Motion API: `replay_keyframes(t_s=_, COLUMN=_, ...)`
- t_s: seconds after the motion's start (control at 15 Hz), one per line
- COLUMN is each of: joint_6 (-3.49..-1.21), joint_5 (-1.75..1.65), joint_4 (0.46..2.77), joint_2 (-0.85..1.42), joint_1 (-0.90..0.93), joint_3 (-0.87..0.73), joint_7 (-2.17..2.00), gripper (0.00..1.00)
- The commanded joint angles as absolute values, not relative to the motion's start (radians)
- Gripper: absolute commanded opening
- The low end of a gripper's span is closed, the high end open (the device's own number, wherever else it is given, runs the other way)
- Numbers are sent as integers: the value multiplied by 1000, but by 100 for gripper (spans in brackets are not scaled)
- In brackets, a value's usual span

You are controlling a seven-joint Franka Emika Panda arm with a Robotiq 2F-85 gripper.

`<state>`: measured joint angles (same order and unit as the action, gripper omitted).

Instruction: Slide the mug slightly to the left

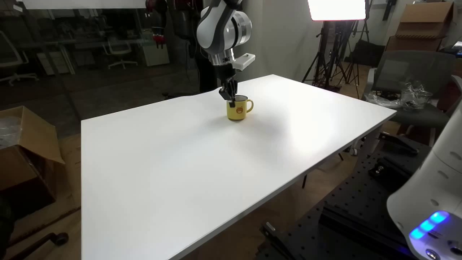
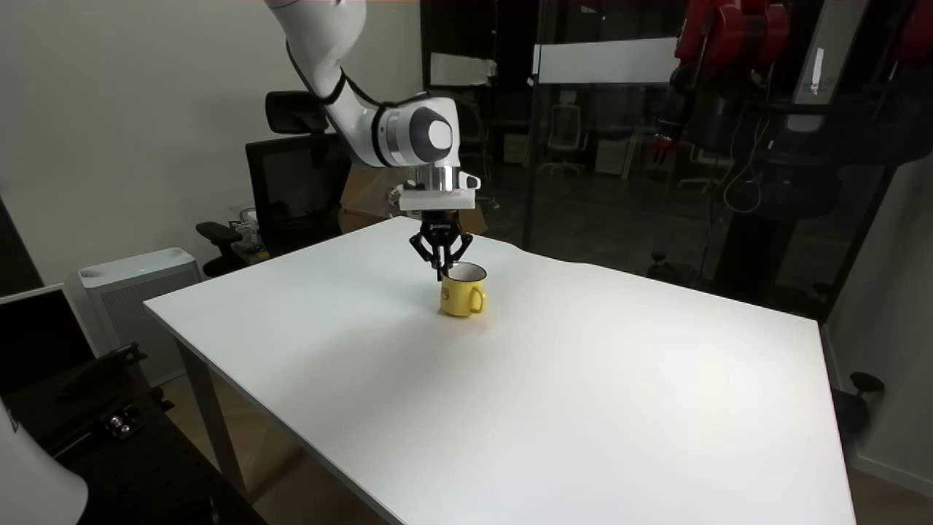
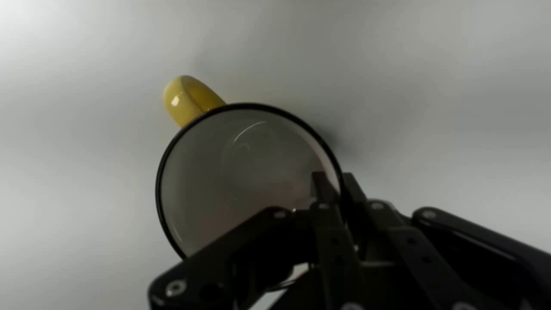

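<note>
The yellow mug (image 1: 237, 112) stands upright on the white table (image 1: 173, 173). It also shows in an exterior view (image 2: 456, 299), its loop handle turned toward that camera. In the wrist view I look down into the mug (image 3: 245, 168), with its dark rim and pale inside; the handle points to the upper left. My gripper (image 3: 339, 187) is shut on the mug's wall at the rim, one finger inside and one outside. The gripper shows at the mug's rim in both exterior views (image 1: 232, 102) (image 2: 442, 271). Part of the near rim is hidden behind the fingers.
The white table (image 2: 619, 408) stretches around the mug on all sides, and its far edge lies behind the arm. A cardboard box (image 1: 30, 151) stands on the floor beside the table. An office chair (image 2: 299, 182) stands behind the table.
</note>
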<state>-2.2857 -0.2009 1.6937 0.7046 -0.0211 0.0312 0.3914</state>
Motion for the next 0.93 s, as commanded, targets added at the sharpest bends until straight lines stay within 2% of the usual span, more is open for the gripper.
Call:
replay_keyframes(t_s=0.0, joint_6=-2238, joint_5=-226, joint_4=1628, joint_2=731, joint_1=10, joint_3=39, joint_7=388, gripper=2)
replay_keyframes(t_s=0.87, joint_6=-2139, joint_5=-392, joint_4=1500, joint_2=825, joint_1=200, joint_3=60, joint_7=391, gripper=2)
